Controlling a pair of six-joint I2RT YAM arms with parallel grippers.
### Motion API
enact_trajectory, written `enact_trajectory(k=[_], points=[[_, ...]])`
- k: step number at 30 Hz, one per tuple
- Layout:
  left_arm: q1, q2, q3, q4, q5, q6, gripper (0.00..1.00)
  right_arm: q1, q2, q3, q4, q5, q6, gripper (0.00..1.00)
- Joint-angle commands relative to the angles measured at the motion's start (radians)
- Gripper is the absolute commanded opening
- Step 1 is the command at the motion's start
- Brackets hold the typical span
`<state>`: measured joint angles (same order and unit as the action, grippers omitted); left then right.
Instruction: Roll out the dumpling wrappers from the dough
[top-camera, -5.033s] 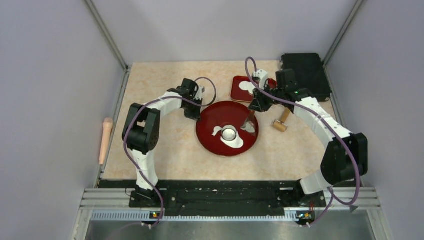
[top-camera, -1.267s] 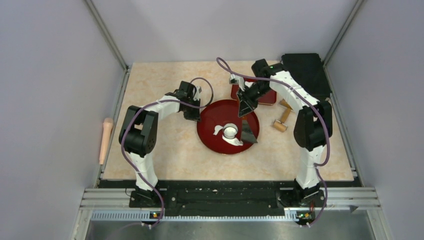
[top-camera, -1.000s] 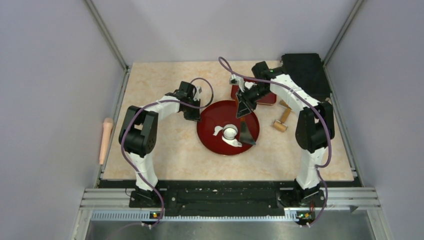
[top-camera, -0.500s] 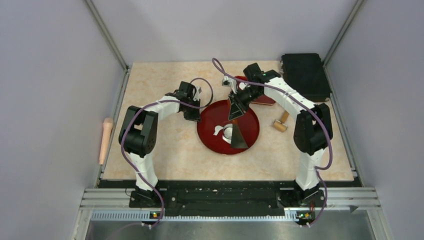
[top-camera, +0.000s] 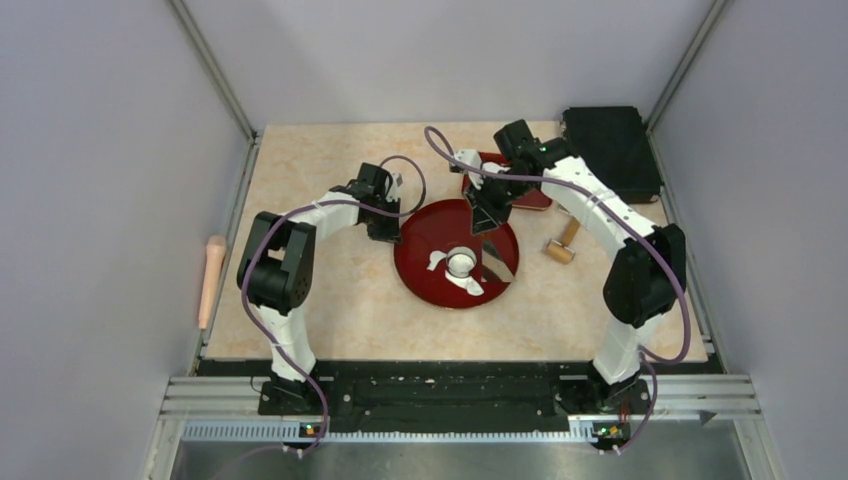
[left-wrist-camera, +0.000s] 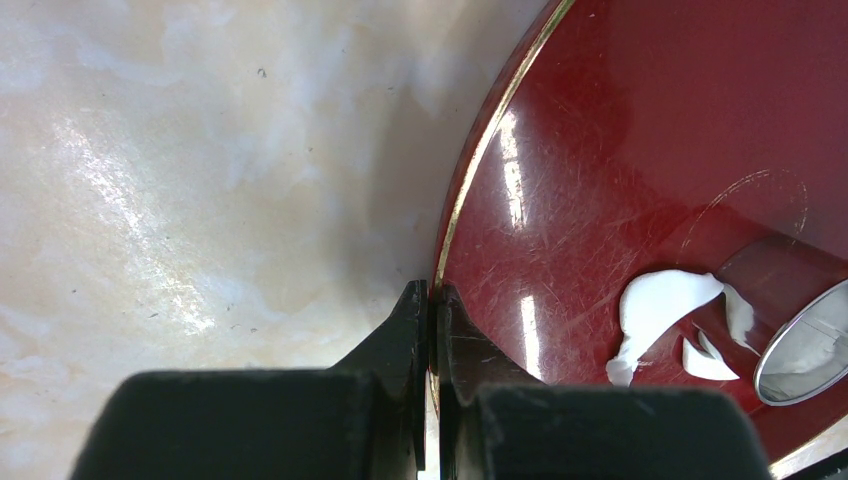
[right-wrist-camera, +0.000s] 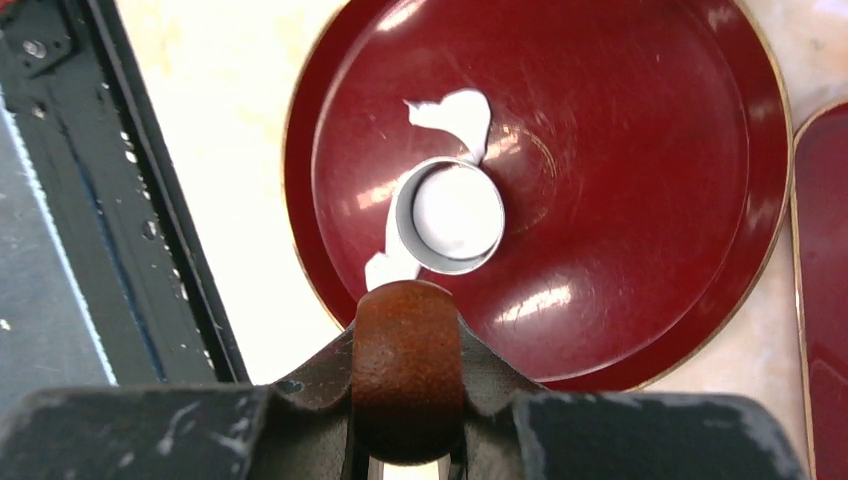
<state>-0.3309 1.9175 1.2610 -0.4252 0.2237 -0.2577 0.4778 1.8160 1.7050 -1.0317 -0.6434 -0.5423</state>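
Starting way off to the left of the left gripper, a pale rolling pin (top-camera: 211, 280) lies along the table's edge, well apart from everything else. The left gripper (left-wrist-camera: 430, 295) has its fingers pinched together on the gold-edged rim of the round red plate (left-wrist-camera: 620, 150), at the plate's left side, so that's a proper clamp on the rim.

Just right of those fingers, inside the plate, sit ragged white scraps of dough (left-wrist-camera: 660, 305). They touch the metal ring (left-wrist-camera: 810, 345) standing a bit further right. In the right wrist view the ring has a neat round white disc inside it, the dumpling wrapper (right-wrist-camera: 455, 212), with dough scraps poking out on two sides of the ring.

The right gripper (right-wrist-camera: 405, 345) hangs above the plate, over its far right part. It's clear of the ring and dough, as far as the top view tells. Its fingers are closed tight on a brown rounded handle (right-wrist-camera: 405, 395); that belongs to a flat triangular metal blade.

Behind that gripper, a small red tray (right-wrist-camera: 826, 300) sits just beside the plate. A small wooden roller (top-camera: 562, 243) lies on the table (top-camera: 330, 300), and a black box (top-camera: 610, 150) sits in the far right corner.
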Motion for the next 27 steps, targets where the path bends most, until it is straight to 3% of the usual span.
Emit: enact_trajectory(k=[1, 10, 27], points=[[0.009, -0.006, -0.036, -0.061, -0.047, -0.005, 0.0, 0.005, -0.061, -0.085, 0.067, 0.097, -0.016, 0.0], [0.01, -0.006, -0.039, -0.057, -0.048, -0.006, 0.0, 0.007, -0.04, -0.159, 0.226, 0.064, 0.084, 0.0], [0.009, -0.004, -0.042, -0.054, -0.043, -0.009, 0.0, 0.008, -0.045, -0.235, 0.537, -0.07, 0.462, 0.0]])
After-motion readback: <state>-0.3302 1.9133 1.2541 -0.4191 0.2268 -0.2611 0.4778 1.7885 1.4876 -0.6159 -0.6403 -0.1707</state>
